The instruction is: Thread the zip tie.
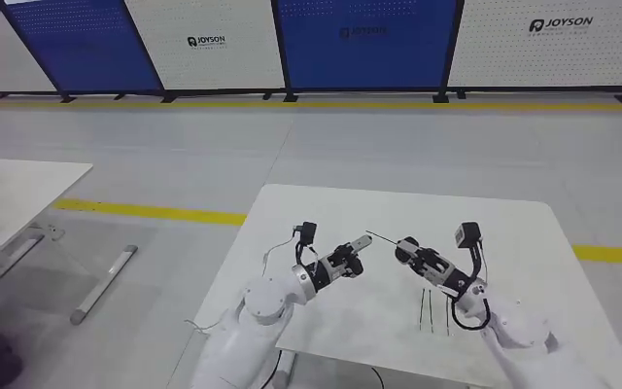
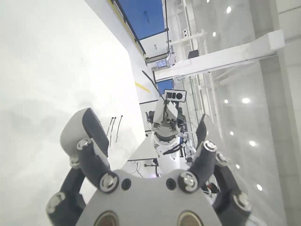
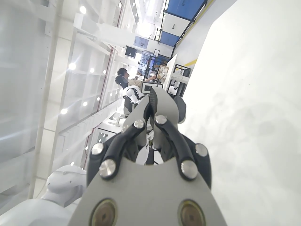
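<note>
**A:** Where is the thin black plastic zip tie [image 2: 150, 82] right now?

**B:** It is in the air over the middle of the white worktop [image 1: 466, 219]. The right pincer [image 1: 400, 250] is closed on one end of it. The free length sticks out to the left and a little farther away, and its tip ends close by the left pincer [image 2: 147, 118]. I can't tell whether the two touch.

**A:** And the left pincer?

**B:** Its jaws are spread wide and it is holding nothing.

**A:** How do you expect the tie to handle?

**B:** I'd say it weighs almost nothing. It is springy along its length and smooth, so it could easily twist or slide in a loose grip. The unsupported end will probably wobble and bend away if it is nudged.

**A:** So where should the left pincer take hold?

**B:** I'd grip across the flat of the strap, close to the free end, so only a short stiff stub is left to aim. I can't make out which end carries the head.

**A:** Are there any spares?

**B:** Three more black zip ties [image 1: 432, 309] lie flat on the worktop, nearer and to the right.
</note>
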Controlling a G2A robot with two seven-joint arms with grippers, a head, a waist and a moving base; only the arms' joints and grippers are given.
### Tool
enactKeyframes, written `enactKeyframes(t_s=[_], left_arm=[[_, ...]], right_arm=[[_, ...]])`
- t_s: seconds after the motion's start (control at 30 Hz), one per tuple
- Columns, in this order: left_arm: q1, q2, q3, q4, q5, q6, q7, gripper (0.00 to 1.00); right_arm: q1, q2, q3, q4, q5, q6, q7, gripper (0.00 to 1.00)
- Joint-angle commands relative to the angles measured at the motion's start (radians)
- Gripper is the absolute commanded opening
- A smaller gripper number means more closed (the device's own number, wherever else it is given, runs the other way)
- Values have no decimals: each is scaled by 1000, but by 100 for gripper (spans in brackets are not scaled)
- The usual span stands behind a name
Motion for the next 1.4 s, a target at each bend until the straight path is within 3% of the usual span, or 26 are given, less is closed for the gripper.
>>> enactKeyframes(t_s=[0.0,0.1,0.17,0.5,0.6,0.77,0.87,1.13,1.3,1.33,1.37], left_arm=[[-17,-1,22,7,-1,6,9,100],[-49,-4,51,32,-15,36,25,100],[-63,-10,61,47,-17,72,130,100],[-63,-10,61,47,-17,72,130,100],[-63,-9,62,51,-55,48,112,100],[-68,-3,53,84,-130,-27,38,100],[-72,-4,49,95,-136,-17,92,100],[-71,-4,56,96,-137,-23,96,100],[-83,-1,67,127,-143,-47,86,100],[-86,1,66,132,-152,-50,80,60],[-87,2,65,136,-155,-53,78,38]], right_arm=[[-3,-5,-8,-3,-9,-3,-8,0],[10,-19,-41,3,-3,19,1,0],[30,-27,-57,12,-10,39,-3,0],[30,-27,-57,12,-10,39,-3,0],[30,-27,-57,12,-10,39,-3,0],[30,-27,-57,12,-10,39,-3,0],[30,-27,-57,12,-10,39,-3,0],[18,-30,-53,3,-13,37,-17,0],[5,-37,-40,13,18,13,-20,0],[4,-39,-37,19,24,7,-18,0],[3,-41,-35,23,28,4,-18,0]])
